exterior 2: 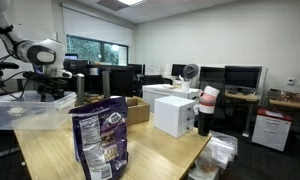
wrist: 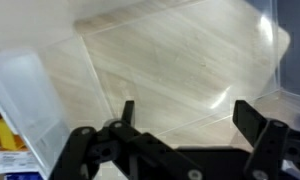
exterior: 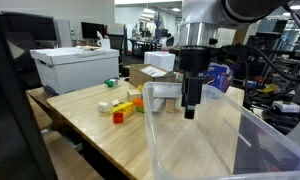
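Table: a light wood table [exterior: 85, 125] carries everything, and its grain shows through the bin floor in the wrist view
Bin: a clear plastic bin [exterior: 225, 140] stands on the table directly under the arm; its floor [wrist: 170, 60] is bare below the fingers, and 1 wall runs past at 9 o'clock in the wrist view
White box: a lidded white box [exterior: 75, 68] sits at 10 o'clock of the arm, well apart from the bin
Snack bag: a dark snack bag [exterior 2: 100, 140] stands upright on the table, near the camera
Gripper: the gripper [exterior: 190, 110] hangs upright over the bin, its 2 fingers wide apart and holding nothing; I cannot tell if the tips are below the rim
Blocks: small coloured blocks [exterior: 120, 108] lie at 9 o'clock of the gripper, on the table just outside the bin wall
Care: my judgement is that any move toward 9 o'clock should lift first, since the clear wall is hard to see and the spread fingers could catch it
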You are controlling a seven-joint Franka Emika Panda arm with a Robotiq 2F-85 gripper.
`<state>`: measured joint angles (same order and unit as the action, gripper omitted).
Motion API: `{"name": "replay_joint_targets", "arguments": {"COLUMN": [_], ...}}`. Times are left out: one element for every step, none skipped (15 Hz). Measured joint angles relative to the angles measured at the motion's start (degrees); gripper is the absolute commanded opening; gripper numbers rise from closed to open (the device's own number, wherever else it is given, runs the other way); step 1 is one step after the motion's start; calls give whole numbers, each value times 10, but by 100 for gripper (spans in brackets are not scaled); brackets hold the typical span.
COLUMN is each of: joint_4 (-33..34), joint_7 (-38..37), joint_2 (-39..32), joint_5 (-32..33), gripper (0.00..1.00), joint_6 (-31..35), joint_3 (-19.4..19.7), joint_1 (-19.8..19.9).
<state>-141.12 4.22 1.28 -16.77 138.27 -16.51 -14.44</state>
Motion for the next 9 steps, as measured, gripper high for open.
{"name": "replay_joint_targets", "arguments": {"joint_4": [1, 2, 6, 10, 13, 16, 22, 27, 32], "joint_7": [-33, -70, -137, -193, -226, -262, -319, -365, -402], "joint_2": [0, 0, 1, 1, 1, 1, 2, 3, 4], "joint_5": [39, 82, 154, 208, 235, 261, 296, 317, 326], "gripper": [100, 100, 100, 100, 100, 100, 100, 100, 100], "joint_6": [1, 1, 0, -6, -14, -26, -56, -87, -118], "joint_3": [1, 1, 2, 3, 4, 4, 3, 2, 1], "joint_1": [0, 0, 0, 0, 0, 0, 0, -1, -1]}}
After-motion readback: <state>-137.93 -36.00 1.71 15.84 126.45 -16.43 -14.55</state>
